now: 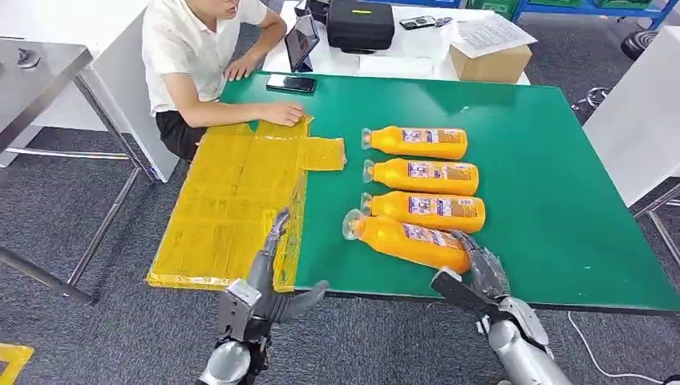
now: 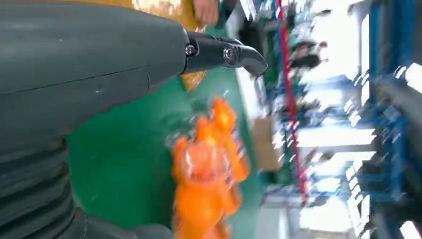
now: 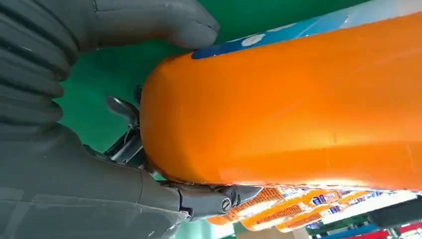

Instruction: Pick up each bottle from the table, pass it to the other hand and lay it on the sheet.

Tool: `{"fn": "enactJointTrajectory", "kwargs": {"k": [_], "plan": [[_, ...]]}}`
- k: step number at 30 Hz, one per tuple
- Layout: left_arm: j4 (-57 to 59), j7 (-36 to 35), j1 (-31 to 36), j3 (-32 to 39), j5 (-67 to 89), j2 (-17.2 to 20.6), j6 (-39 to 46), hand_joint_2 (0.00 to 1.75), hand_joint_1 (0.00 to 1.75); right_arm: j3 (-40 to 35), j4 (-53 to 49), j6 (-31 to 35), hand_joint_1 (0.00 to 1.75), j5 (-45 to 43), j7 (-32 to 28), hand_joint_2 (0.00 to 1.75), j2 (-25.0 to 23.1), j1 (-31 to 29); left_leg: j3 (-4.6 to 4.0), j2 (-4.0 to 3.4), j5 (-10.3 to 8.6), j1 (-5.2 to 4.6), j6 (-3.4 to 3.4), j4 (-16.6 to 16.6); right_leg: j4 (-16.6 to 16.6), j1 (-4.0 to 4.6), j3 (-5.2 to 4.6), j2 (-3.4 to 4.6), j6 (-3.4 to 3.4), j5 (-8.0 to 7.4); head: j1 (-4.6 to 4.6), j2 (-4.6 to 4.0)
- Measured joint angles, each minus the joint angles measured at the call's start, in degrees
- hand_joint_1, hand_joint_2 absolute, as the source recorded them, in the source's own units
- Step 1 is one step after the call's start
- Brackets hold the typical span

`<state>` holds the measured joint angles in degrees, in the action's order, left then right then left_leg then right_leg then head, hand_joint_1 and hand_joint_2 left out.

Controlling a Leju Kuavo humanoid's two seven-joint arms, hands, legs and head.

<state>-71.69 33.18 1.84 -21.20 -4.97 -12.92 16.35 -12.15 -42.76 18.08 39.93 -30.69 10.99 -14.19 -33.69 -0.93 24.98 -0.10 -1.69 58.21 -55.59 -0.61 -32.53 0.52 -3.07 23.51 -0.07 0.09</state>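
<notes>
Nearest bottle (image 1: 409,240) lying tilted at the green bench's (image 1: 553,208) front edge, base wrapped by the right hand (image 1: 479,273). Three more bottles (image 1: 423,176) in a row just behind. Left hand (image 1: 269,285) spread wide, holding nothing, over the yellow sheet's (image 1: 232,200) near corner.

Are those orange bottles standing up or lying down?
Lying down. All four orange bottles rest on their sides on the green table, caps toward the yellow sheet.

- Head view: high up, facing forward and down over the green worktop (image 1: 545,200).
- Left wrist view: turned sideways, blurred, close behind the left hand (image 2: 89,64).
- Right wrist view: pressed close against the nearest bottle (image 3: 298,109), shared with the head view.
</notes>
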Motion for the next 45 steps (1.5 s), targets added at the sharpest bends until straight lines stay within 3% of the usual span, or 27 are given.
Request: {"fn": "enactJointTrajectory", "kwargs": {"k": [8,17,20,28,37,45], "plan": [[-2.7,-2.3,-2.4,2.3,-5.9,-1.0,4.3,1.75,0.0,3.5,-8.4,0.0,1.75,-4.5,-0.8,1.75,-2.1,6.5,-0.42,0.35,0.01,-0.02,0.0,0.0,0.0,-0.02,-0.2,-0.26,-0.13,0.13,0.02,0.0],[1.4,-12.5,-2.6,2.4,-26.3,-0.9,-6.2,1.75,0.0,3.7,-15.8,1.0,1.75,-8.4,-1.0,1.75,-4.9,10.2,-0.83,0.42,-0.02,-0.02,-0.01,0.0,0.0,-0.03,-0.58,-0.3,-0.15,0.11,0.0,0.0],[2.6,-13.6,-2.6,1.6,-29.1,-0.4,-10.6,1.75,0.0,3.5,-16.7,0.5,1.75,-9.9,-1.5,1.75,-6.1,10.2,-0.95,0.42,-0.03,-0.02,-0.01,0.0,0.0,-0.03,-0.67,-0.39,-0.15,0.11,0.02,0.0],[4.2,-14.4,-2.4,0.4,-30.4,0.5,-12.4,1.75,0.0,2.9,-17.7,-0.4,1.75,-10.9,-1.8,1.75,-7.6,10.2,-1.13,0.53,-0.03,-0.04,-0.01,0.0,0.0,-0.04,-0.79,-0.53,-0.15,0.13,0.0,0.0],[6.1,-14.5,0.8,-4.1,-25.6,1.5,-20.6,1.75,0.0,-4.4,-17.9,-3.0,1.75,-11.2,-1.5,1.75,-12.1,7.8,-1.18,0.54,-0.09,-0.01,0.0,0.0,-0.1,-0.02,-0.87,-0.57,-0.14,0.12,0.0,0.0],[6.9,-13.8,3.3,-3.8,-25.9,1.4,-17.4,1.75,0.0,-11.7,-15.4,-3.3,1.75,-11.8,-1.9,1.75,-15.6,6.2,-1.25,0.54,-0.09,0.0,0.01,0.0,-0.1,-0.03,-0.93,-0.57,-0.14,0.13,0.0,0.0]]}}
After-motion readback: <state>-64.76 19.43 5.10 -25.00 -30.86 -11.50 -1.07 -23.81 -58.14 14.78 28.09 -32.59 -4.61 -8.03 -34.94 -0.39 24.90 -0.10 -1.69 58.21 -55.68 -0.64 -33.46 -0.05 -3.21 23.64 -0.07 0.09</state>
